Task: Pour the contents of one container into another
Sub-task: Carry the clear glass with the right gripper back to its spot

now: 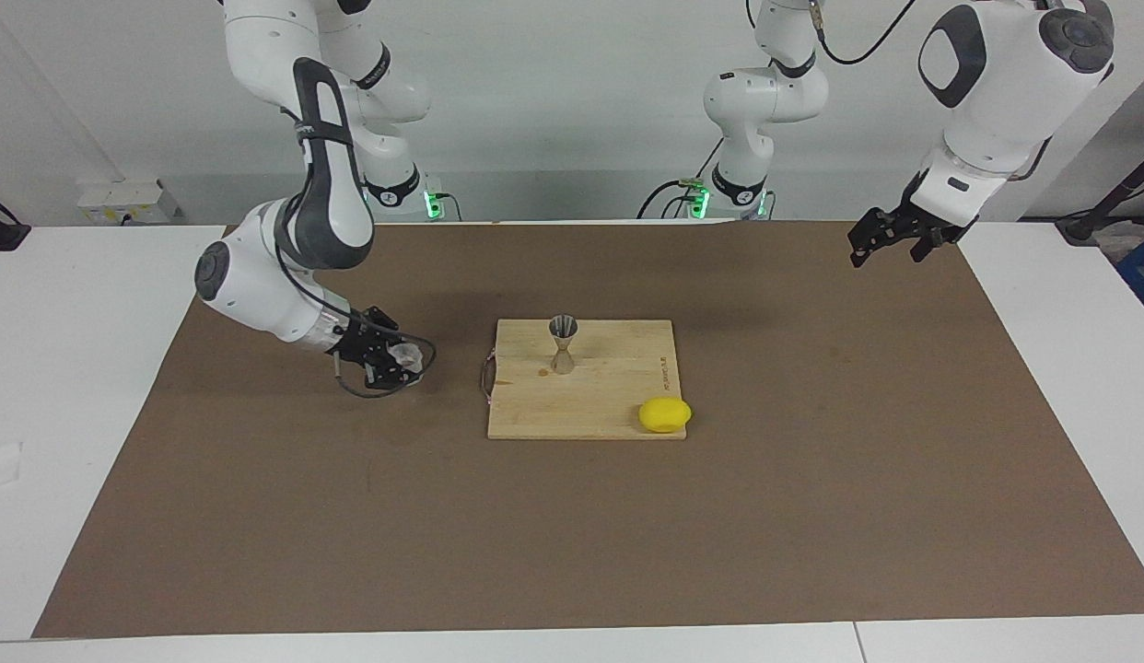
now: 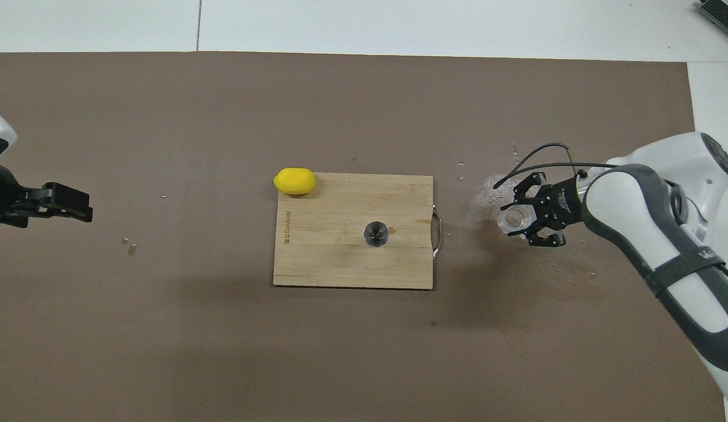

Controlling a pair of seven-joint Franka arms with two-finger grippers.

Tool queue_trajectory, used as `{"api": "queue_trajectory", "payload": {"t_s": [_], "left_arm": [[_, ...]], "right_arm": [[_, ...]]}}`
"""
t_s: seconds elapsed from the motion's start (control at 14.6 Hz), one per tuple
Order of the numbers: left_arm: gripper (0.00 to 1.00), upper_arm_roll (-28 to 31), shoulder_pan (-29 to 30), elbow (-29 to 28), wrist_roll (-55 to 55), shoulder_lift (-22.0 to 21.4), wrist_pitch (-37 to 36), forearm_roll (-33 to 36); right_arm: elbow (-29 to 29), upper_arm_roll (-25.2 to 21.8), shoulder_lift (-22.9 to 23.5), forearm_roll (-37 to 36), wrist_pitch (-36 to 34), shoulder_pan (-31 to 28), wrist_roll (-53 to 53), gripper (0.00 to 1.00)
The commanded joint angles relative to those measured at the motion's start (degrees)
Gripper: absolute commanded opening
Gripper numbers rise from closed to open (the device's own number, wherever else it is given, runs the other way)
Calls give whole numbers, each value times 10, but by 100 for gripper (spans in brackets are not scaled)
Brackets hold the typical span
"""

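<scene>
The clear glass cup [image 1: 408, 357] [image 2: 512, 218] sits between the fingers of my right gripper [image 1: 397, 361] [image 2: 519, 219], low over the brown mat beside the cutting board, toward the right arm's end of the table. I cannot tell whether the cup touches the mat. The grey metal hourglass-shaped cup [image 1: 563, 343] [image 2: 376, 233] stands upright on the wooden cutting board [image 1: 618, 396] [image 2: 340, 258], apart from the gripper. My left gripper [image 1: 890, 243] [image 2: 68, 204] waits open and empty, raised over the mat's edge at the left arm's end.
A yellow lemon [image 1: 665, 414] [image 2: 294, 180] lies at the board's corner farthest from the robots, toward the left arm's end. Wet specks [image 2: 484, 196] dot the mat between the board's metal handle [image 2: 438, 231] and the glass.
</scene>
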Motion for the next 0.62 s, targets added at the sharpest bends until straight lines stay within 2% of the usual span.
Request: {"api": "queue_trajectory", "payload": {"t_s": [0.0,0.55], "left_arm": [[100,7,-9,4,-1,-5,-11,1],[100,8,-9,4,-1,-5,-11,1]], "right_arm": [[-35,9,-20,30,0,-38,-51,0],[-44,9,5,42,-8,-95,-115,0]]}}
